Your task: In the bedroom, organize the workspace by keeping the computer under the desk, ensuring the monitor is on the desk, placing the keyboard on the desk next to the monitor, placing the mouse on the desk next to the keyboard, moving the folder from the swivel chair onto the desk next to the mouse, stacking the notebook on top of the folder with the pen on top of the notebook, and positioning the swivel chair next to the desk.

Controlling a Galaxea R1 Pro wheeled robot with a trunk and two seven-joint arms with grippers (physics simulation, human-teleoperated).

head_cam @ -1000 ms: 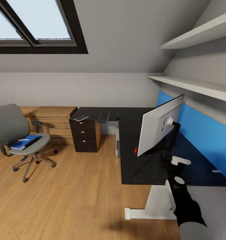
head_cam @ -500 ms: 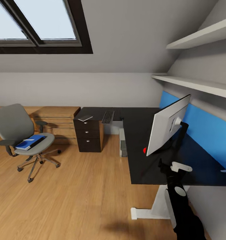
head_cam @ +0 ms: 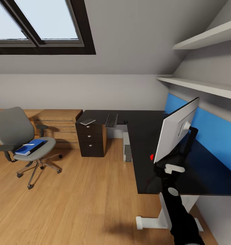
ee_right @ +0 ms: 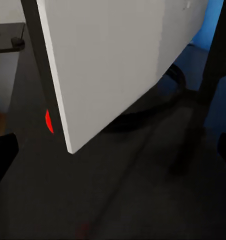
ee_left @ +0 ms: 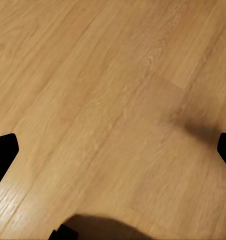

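Observation:
The monitor (head_cam: pixel 176 131) stands on the black desk (head_cam: pixel 142 136), white back toward me; its back (ee_right: pixel 123 65) is close in the right wrist view, with a separate red dot beyond its edge. My right gripper (head_cam: pixel 163 161) hovers over the desk at the monitor's lower near corner, open and holding nothing (ee_right: pixel 113 155). My left gripper (ee_left: pixel 113 150) is open above bare floor. The keyboard (head_cam: pixel 111 120) lies at the desk's far end. The blue folder (head_cam: pixel 28 147) rests on the swivel chair (head_cam: pixel 16 131), with a thin white item on it. The grey computer (head_cam: pixel 126 149) sits under the desk.
A dark drawer unit (head_cam: pixel 91 139) carries the desk's left end, with a flat grey item (head_cam: pixel 87 121) on top. A low oak chest (head_cam: pixel 59 126) stands against the back wall. Shelves (head_cam: pixel 197 85) and a blue panel (head_cam: pixel 211 136) line the right wall. Wooden floor (head_cam: pixel 78 197) lies open.
The whole view has shifted a little as the camera moved. My right arm has swung left, from beside the monitor's stand to under its lower near corner.

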